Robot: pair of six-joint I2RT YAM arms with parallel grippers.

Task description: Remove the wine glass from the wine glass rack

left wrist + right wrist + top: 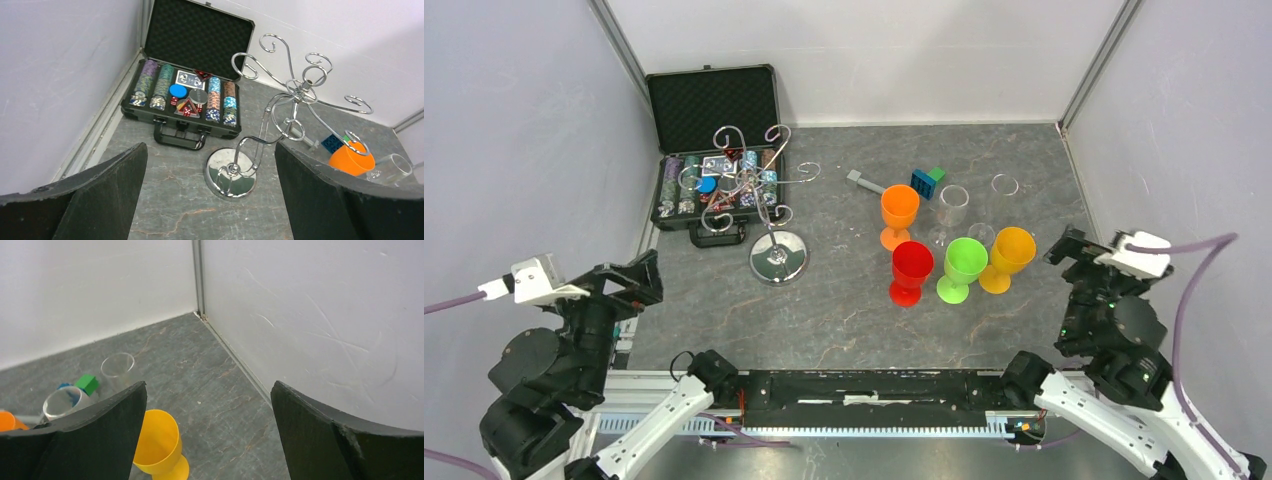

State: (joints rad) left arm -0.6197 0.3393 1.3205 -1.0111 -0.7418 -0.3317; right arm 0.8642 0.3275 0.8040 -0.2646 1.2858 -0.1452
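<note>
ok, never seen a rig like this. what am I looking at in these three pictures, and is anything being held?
Two robot arms are bolted at the near edge of a table. The wide picture comes from a fixed camera above and behind them. The other two come from a camera on each wrist, so the dark slabs at the bottom of those are that arm's own fingers.

The left tool and the right tool both stand open and hold nothing.

On the table, at the left, stands a silver wine glass rack, with no glass visible on its hooks. Behind it lies an open black case of poker chips. To the right stand an orange glass, a red glass, a green glass and a yellow glass, plus two clear glasses.
</note>
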